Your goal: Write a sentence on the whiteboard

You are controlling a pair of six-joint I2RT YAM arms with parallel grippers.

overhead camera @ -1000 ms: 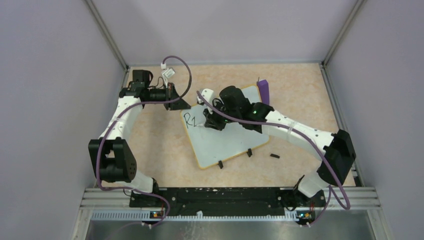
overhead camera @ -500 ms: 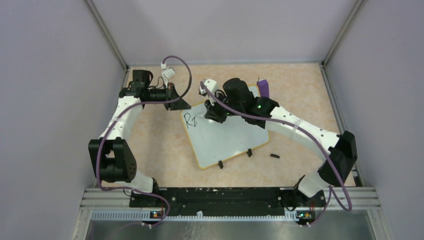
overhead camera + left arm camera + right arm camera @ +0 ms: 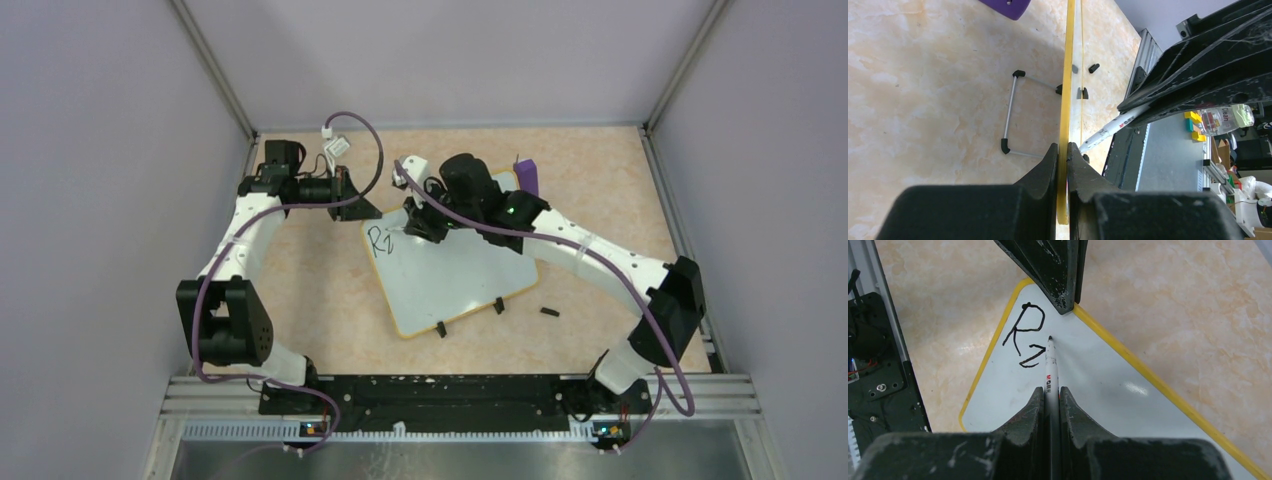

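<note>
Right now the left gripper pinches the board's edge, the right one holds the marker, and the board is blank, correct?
Not blank: the right wrist view shows an R and a started second letter on the board. The left gripper does pinch its edge and the right gripper holds the marker.

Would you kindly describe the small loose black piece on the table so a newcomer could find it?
Start at the whiteboard in the middle of the table. Two black clip feet sit on its near edge; the piece lies just right of them, alone on bare tabletop, touching nothing.
</note>
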